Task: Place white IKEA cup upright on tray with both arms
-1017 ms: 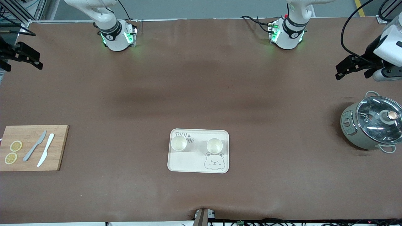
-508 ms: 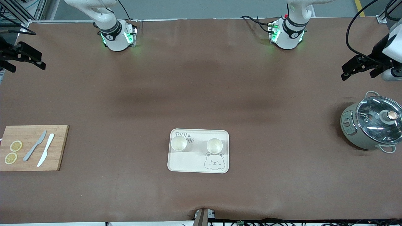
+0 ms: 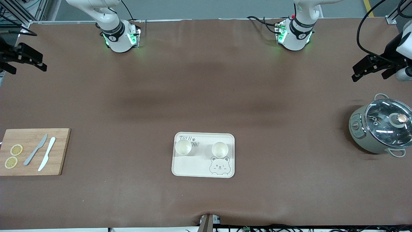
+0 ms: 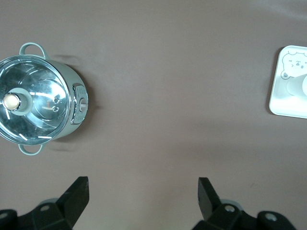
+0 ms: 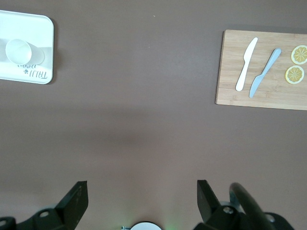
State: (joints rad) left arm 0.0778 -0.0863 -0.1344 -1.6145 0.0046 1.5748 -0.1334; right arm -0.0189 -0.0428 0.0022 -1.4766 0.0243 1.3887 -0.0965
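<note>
The cream bear tray [image 3: 193, 168] lies in the middle of the table, near the front camera. Two white cups stand upright on it, one [image 3: 183, 147] toward the right arm's end and one [image 3: 220, 149] toward the left arm's end, above the bear drawing. My left gripper [image 3: 355, 73] is open and empty, up over the table at the left arm's end. My right gripper [image 3: 42, 63] is open and empty, up over the right arm's end. The left wrist view shows its open gripper [image 4: 143, 191] and the tray's edge [image 4: 280, 103]. The right wrist view shows its open gripper [image 5: 142, 191], the tray [image 5: 41, 28] and one cup [image 5: 19, 50].
A grey-green pot with a glass lid [image 3: 381, 129] stands at the left arm's end; it also shows in the left wrist view [image 4: 38, 98]. A wooden cutting board [image 3: 32, 162] with two knives and two lemon slices lies at the right arm's end.
My left gripper has drawn away toward the left arm's end of the table and a little toward the arms' bases. My right gripper has shifted slightly. The cups and tray have not moved.
</note>
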